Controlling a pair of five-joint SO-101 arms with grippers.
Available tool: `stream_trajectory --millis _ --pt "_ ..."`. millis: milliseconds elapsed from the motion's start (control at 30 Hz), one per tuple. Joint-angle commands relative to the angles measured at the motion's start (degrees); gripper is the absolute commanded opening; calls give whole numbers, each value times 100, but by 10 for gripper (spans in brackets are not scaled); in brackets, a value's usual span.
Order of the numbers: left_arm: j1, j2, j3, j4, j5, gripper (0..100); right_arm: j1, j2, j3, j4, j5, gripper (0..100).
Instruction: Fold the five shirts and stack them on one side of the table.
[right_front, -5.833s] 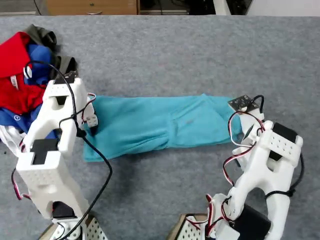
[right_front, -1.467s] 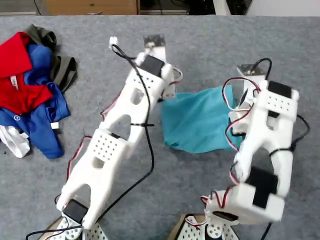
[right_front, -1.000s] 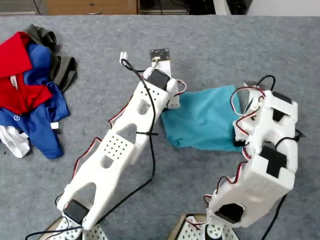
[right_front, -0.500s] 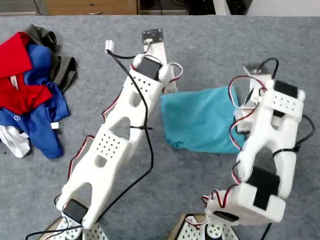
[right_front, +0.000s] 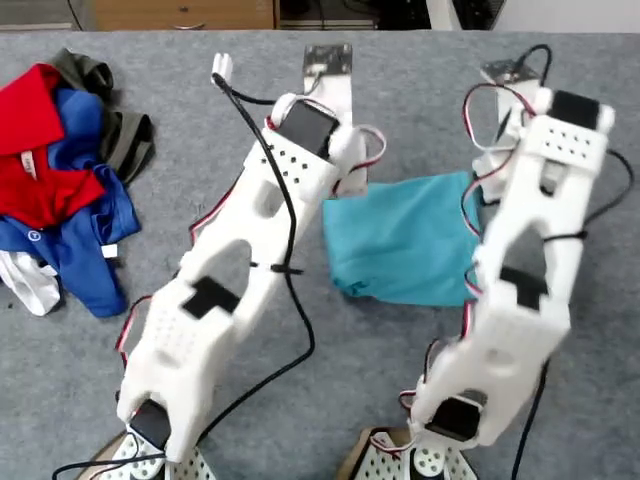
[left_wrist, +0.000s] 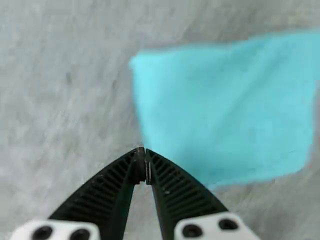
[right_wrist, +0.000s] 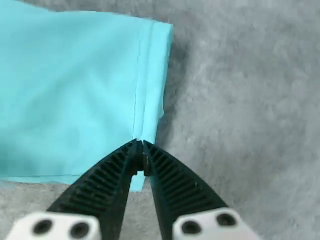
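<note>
Folded teal shirt (right_front: 405, 240) lies flat; left gripper (left_wrist: 144, 154) and right gripper (right_wrist: 141, 148) hang over its opposite edges, jaws fully closed, holding nothing. Risk: a one-edge grab or drag would likely undo the fold. Unfolded pile (right_front: 60, 170) lies well apart from it.

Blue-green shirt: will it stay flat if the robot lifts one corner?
Probably not: the blue-green shirt is thin folded cloth, so a lifted corner would likely droop and unfold it. Pushed, it would probably bunch on the fuzzy grey table, not slide.
</note>
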Motion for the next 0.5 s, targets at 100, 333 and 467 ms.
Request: stream_trajectory --millis 100,333,467 --pt "369 -2299 3525 -1512 -26 19 -426 1314 -2000 273 79 5" --pt "1125 -3389 6558 -4062 229 19 -470 2044 -2044 -88 79 5" --pt "1187 -3389 7218 -4818 352 19 -277 2378 -2079 -290 88 5"
